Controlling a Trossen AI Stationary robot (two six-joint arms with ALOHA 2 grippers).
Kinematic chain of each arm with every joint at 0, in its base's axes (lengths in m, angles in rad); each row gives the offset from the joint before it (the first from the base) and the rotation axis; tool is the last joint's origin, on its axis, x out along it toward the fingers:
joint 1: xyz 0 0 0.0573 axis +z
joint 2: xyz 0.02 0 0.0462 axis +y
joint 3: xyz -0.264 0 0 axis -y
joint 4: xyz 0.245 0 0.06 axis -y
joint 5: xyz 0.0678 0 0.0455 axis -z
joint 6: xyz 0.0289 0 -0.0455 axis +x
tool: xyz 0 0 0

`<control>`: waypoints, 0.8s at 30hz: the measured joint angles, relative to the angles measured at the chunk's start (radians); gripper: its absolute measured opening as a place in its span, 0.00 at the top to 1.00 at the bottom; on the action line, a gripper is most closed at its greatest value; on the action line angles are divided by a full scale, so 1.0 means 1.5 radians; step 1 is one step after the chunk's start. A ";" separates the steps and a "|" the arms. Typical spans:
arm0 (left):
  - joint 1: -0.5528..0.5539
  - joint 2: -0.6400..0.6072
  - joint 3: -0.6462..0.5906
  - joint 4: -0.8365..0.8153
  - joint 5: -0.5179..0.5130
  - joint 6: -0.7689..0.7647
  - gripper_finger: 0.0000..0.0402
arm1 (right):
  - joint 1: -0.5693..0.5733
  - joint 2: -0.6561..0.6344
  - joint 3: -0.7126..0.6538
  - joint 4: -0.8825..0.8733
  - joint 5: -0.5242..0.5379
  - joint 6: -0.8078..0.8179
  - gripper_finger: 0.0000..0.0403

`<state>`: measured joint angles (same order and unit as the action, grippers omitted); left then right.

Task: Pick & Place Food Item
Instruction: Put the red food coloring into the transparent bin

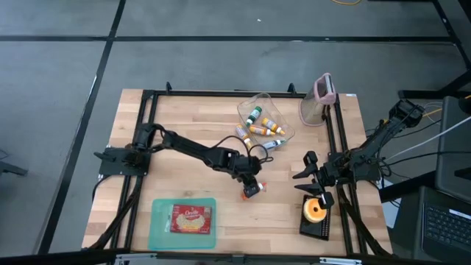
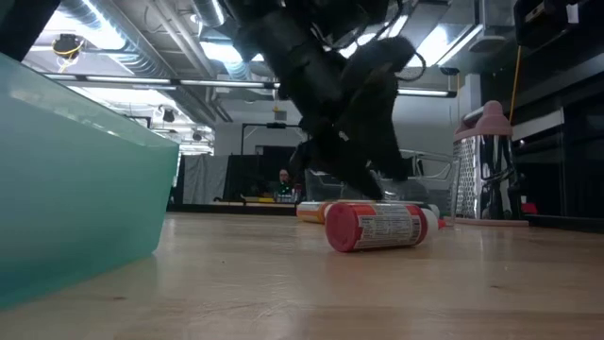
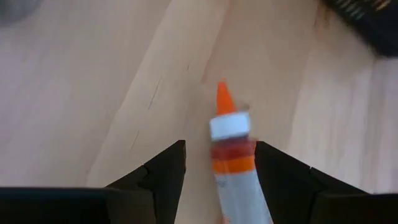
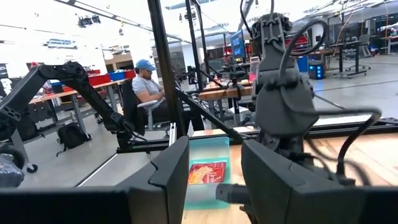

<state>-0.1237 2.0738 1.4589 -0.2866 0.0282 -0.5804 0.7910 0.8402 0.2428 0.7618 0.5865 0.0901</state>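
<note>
While the high view showed only a small orange-tipped tube (image 1: 253,190) at the end of the left arm, the left wrist view made plain that the left gripper (image 3: 219,163) stood open, its two dark fingers (image 3: 168,171) either side of the tube (image 3: 233,168) with a gap on each side, not pressing it. The tube lay on its side on the wooden table (image 1: 184,125), near the middle, its orange nozzle pointing away from the wrist. The low view showed the label and red cap end of the tube (image 2: 377,227), flat on the boards under the arm. The right gripper (image 1: 313,177) waited open at the table's right edge, above an orange roll on a black stand (image 1: 316,211). A teal tray (image 1: 159,228) with a red packet (image 1: 191,218) sat at the front left; a clear bin (image 1: 285,129) of other tubes stood behind.
</note>
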 joint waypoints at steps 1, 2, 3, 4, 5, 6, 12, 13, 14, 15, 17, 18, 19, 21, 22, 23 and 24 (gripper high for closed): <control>-0.002 0.001 -0.001 -0.008 -0.001 0.000 0.54 | 0.000 0.000 0.000 0.000 0.000 0.000 0.64; -0.004 0.001 -0.001 -0.011 -0.001 0.005 0.54 | 0.000 0.000 0.000 0.000 0.000 0.000 0.64; -0.005 0.001 -0.001 -0.009 -0.002 0.013 0.54 | 0.000 0.000 0.000 0.000 0.000 0.000 0.64; -0.005 0.000 -0.001 -0.009 -0.004 0.028 0.54 | 0.000 0.000 0.000 -0.001 -0.001 0.003 0.64; -0.005 -0.001 -0.001 -0.010 -0.010 0.044 0.54 | 0.000 0.000 0.000 -0.003 -0.010 0.005 0.64; -0.006 -0.007 -0.001 -0.014 -0.024 0.061 0.54 | 0.000 0.000 0.000 -0.010 -0.028 0.010 0.64; -0.012 -0.069 -0.001 0.074 -0.135 0.190 0.54 | -0.006 0.008 0.025 -0.089 -0.023 0.043 0.64; -0.009 -0.081 -0.001 0.093 -0.134 0.205 0.54 | -0.009 0.011 0.037 -0.116 -0.016 0.049 0.64; -0.007 -0.093 -0.001 0.110 -0.134 0.219 0.54 | -0.013 0.018 0.054 -0.146 -0.014 0.058 0.64; -0.005 -0.105 -0.001 0.124 -0.134 0.233 0.54 | -0.018 0.028 0.071 -0.177 -0.014 0.071 0.64; -0.002 -0.132 -0.001 0.152 -0.136 0.263 0.54 | -0.032 0.055 0.110 -0.254 -0.001 0.095 0.64; -0.001 -0.147 -0.001 0.158 -0.141 0.276 0.54 | -0.041 0.074 0.131 -0.290 0.003 0.110 0.64; -0.002 -0.166 -0.001 0.155 -0.146 0.292 0.54 | -0.051 0.096 0.154 -0.330 0.002 0.124 0.64; -0.009 -0.197 -0.001 0.172 -0.148 0.330 0.54 | -0.075 0.145 0.192 -0.404 -0.018 0.149 0.64; -0.015 -0.218 -0.002 0.173 -0.148 0.349 0.54 | -0.088 0.172 0.209 -0.437 -0.031 0.162 0.64; -0.022 -0.240 -0.009 0.182 -0.148 0.368 0.54 | -0.101 0.196 0.221 -0.464 -0.040 0.175 0.64; -0.028 -0.259 -0.014 0.211 -0.147 0.382 0.54 | -0.114 0.222 0.230 -0.482 -0.047 0.182 0.64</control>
<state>-0.1655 1.6860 1.4382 0.0297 -0.1929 -0.0079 0.6194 1.1726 0.5881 0.0382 0.5158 0.3639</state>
